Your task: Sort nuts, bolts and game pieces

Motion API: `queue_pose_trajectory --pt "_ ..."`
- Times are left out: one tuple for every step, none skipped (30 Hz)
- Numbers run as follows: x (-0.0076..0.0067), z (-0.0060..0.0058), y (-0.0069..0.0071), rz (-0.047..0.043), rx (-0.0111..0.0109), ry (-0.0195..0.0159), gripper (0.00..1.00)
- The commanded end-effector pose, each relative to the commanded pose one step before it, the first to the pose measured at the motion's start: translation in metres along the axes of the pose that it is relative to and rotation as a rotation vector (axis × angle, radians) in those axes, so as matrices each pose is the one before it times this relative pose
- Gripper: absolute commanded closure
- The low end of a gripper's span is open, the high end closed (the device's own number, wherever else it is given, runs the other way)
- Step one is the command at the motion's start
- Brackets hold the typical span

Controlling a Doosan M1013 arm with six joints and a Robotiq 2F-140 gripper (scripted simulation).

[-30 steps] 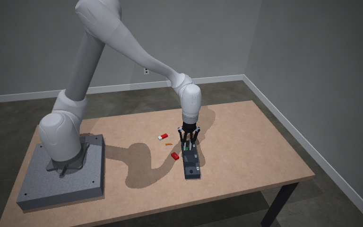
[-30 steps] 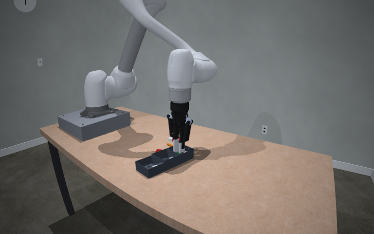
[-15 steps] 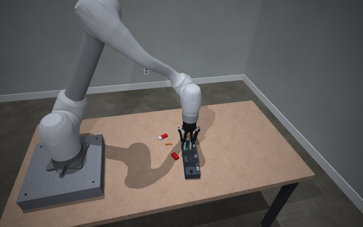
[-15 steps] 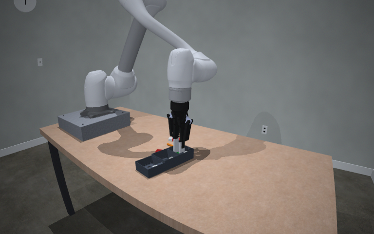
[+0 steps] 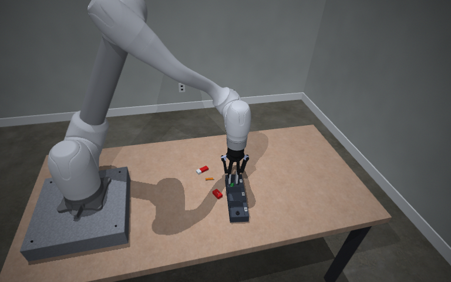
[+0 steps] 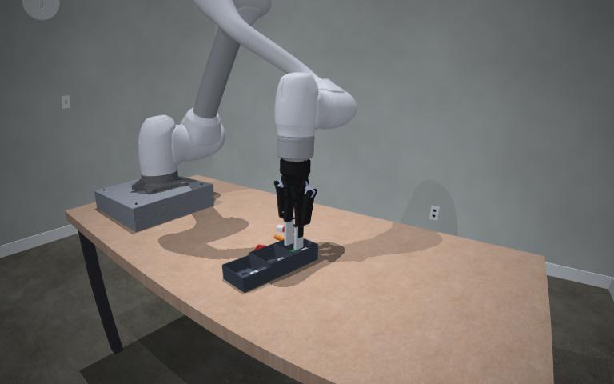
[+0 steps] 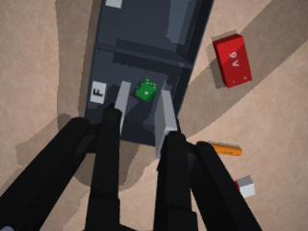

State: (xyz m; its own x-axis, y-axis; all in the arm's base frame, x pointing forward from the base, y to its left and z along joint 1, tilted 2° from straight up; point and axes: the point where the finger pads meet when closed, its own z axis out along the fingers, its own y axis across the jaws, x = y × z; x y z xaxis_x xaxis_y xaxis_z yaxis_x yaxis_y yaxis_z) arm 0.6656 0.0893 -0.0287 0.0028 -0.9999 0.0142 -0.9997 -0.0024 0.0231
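A dark tray of three bins (image 5: 236, 199) stands on the table. A small green game piece (image 7: 145, 90) lies in the F bin, just past my fingertips and apart from them; it also shows in the top view (image 5: 231, 184). My gripper (image 7: 142, 99) hangs upright over the F bin (image 5: 235, 181), fingers a little apart and holding nothing. A dark round thing (image 5: 237, 212) lies in the nearest bin.
A red block marked 9V (image 5: 216, 193) lies just left of the tray. A thin orange stick (image 5: 209, 178) and a red and white piece (image 5: 202, 170) lie farther left. The arm's grey base (image 5: 76, 212) stands at the table's left end.
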Motion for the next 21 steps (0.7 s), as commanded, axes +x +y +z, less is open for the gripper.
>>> queue_pose_trajectory --pt "-0.00005 -0.00313 -0.00001 -0.00003 0.00010 -0.00020 0.81" --pt "0.00000 -0.00133 0.00000 0.00000 0.00000 0.00000 0.81" --pt "0.00000 -0.00133 0.00000 0.00000 0.00000 0.00000 0.81" --pt "0.00000 -0.00133 0.00000 0.00000 0.00000 0.00000 0.81" --pt "0.00000 -0.00500 0.00000 0.00000 0.00000 0.00000 0.81" --pt "0.00000 -0.00500 0.00000 0.00000 0.00000 0.00000 0.81" --pt "0.00000 0.00000 0.00000 0.00000 0.00000 0.00000 0.81" --pt "0.00000 0.00000 0.00000 0.00000 0.00000 0.00000 0.81" --pt "0.00000 -0.00500 0.00000 0.00000 0.00000 0.00000 0.81" --pt "0.00000 -0.00500 0.00000 0.00000 0.00000 0.00000 0.81" --pt "0.00000 -0.00473 0.00000 0.00000 0.00000 0.00000 0.81" --pt "0.00000 0.00000 0.00000 0.00000 0.00000 0.00000 0.81" --pt "0.00000 0.00000 0.00000 0.00000 0.00000 0.00000 0.81" --pt "0.00000 0.00000 0.00002 0.00000 0.00000 0.00000 0.81" --pt "0.00000 0.00000 0.00000 0.00000 0.00000 0.00000 0.81" --pt "0.00000 0.00000 0.00000 0.00000 0.00000 0.00000 0.81" --pt "0.00000 -0.00400 0.00000 0.00000 0.00000 0.00000 0.00" --pt "0.00000 -0.00400 0.00000 0.00000 0.00000 0.00000 0.00" --pt "0.00000 -0.00400 0.00000 0.00000 0.00000 0.00000 0.00" --pt "0.00000 -0.00400 0.00000 0.00000 0.00000 0.00000 0.00" --pt "0.00000 -0.00400 0.00000 0.00000 0.00000 0.00000 0.00"
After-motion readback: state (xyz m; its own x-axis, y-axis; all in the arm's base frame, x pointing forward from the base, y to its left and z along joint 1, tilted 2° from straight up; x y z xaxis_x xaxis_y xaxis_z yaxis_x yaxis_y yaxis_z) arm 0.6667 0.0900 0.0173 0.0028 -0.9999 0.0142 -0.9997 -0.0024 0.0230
